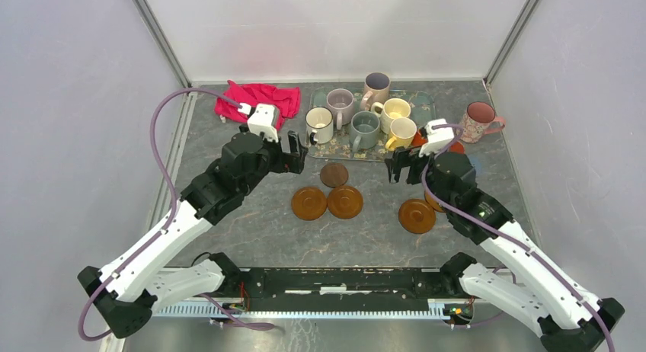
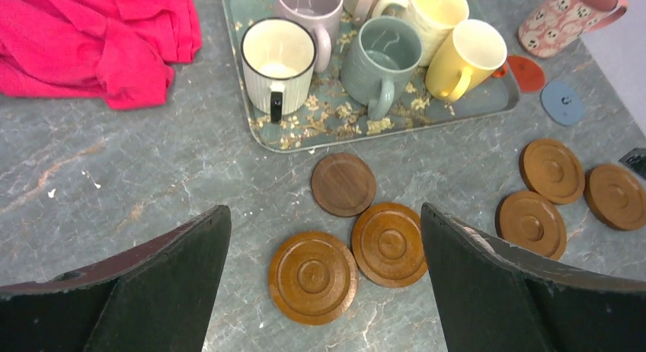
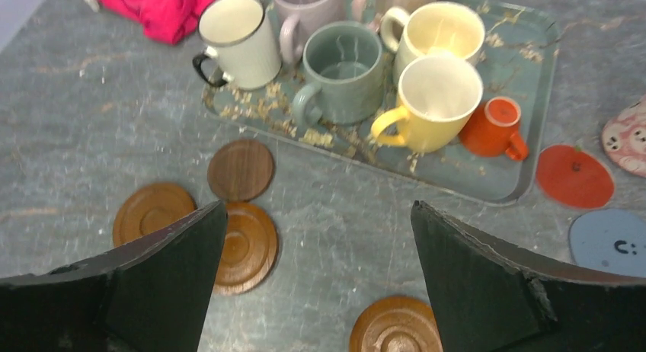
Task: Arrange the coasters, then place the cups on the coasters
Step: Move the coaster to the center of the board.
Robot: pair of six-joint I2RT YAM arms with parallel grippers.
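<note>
Both grippers hover open with nothing between their fingers. My left gripper (image 1: 294, 152) (image 2: 324, 209) hangs over a dark brown coaster (image 2: 343, 184) and two amber coasters (image 2: 313, 276), which touch one another. Three more amber coasters (image 2: 552, 170) lie to the right, near my right gripper (image 1: 399, 168) (image 3: 318, 204). A red coaster (image 3: 574, 175) and a blue coaster (image 3: 609, 241) lie beside the teal tray (image 1: 423, 108). On the tray stand the cream cup (image 2: 278, 62), mauve cup (image 2: 308, 9), grey-green cup (image 2: 381, 59), yellow cup (image 2: 466, 59) and tiny orange cup (image 3: 495, 127). A pink floral cup (image 1: 478, 122) stands on the table.
A crumpled red cloth (image 1: 263, 99) lies at the back left, beside the tray. White enclosure walls close in the back and both sides of the grey marbled table (image 1: 251, 230). Two more cups (image 1: 376, 85) stand at the tray's back.
</note>
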